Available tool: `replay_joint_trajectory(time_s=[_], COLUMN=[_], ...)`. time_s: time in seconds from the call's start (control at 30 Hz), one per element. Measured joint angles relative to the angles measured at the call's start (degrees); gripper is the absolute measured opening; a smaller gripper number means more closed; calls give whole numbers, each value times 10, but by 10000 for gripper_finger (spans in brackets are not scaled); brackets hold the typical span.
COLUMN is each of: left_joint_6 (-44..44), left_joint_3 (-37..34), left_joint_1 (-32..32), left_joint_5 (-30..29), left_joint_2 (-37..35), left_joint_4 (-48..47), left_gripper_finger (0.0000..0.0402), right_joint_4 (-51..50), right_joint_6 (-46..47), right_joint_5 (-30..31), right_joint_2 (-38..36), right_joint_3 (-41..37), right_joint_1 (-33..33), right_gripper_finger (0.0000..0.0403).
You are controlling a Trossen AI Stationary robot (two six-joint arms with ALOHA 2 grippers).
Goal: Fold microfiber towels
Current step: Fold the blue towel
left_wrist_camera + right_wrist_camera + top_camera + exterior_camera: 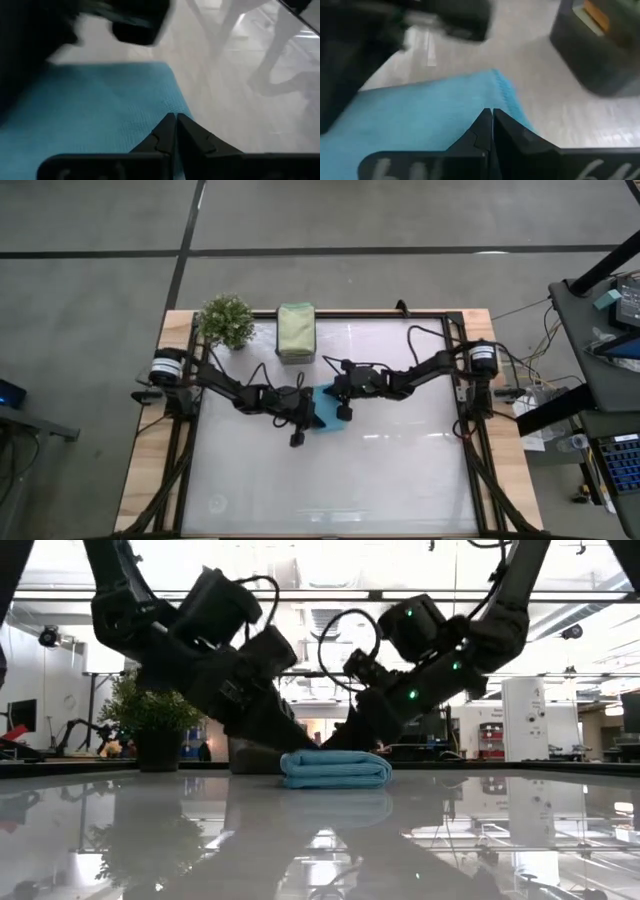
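- Folded light blue towel [335, 769] lies mid-table, well in front of the stack of green towels [296, 332].
- Left gripper [175, 131] and right gripper [491, 125] rest on the blue towel, fingers closed together.
- Potted plant [227, 320] stands beside the stack.
- Arms hide part of the blue towel from above.

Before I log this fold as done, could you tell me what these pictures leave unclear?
- High view: part of the folded light blue microfiber towel is covered by both grippers.
- Low view: its far side is hidden behind the arms.
- Wrist views: blurred; fingers look shut, pinching nothing visible.
- Sage green towel stack: count unreadable, too small.
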Motion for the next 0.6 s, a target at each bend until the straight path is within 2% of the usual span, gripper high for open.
replay_joint_trajectory(time_s=[0.17,0.3,0.43,0.6], left_joint_6=[-48,-63,-60,-56], left_joint_3=[2,2,1,-4], left_joint_1=[-5,-4,-1,3], left_joint_5=[49,57,59,55], left_joint_2=[39,44,28,-10], left_joint_4=[23,26,22,-1], left_gripper_finger=[1,1,0,0], right_joint_4=[7,6,1,-34], right_joint_6=[7,12,11,44], right_joint_5=[12,13,15,15], right_joint_2=[24,32,27,-14], right_joint_3=[0,0,0,0], right_joint_1=[-11,-20,-21,-20], right_gripper_finger=[9,9,9,9])
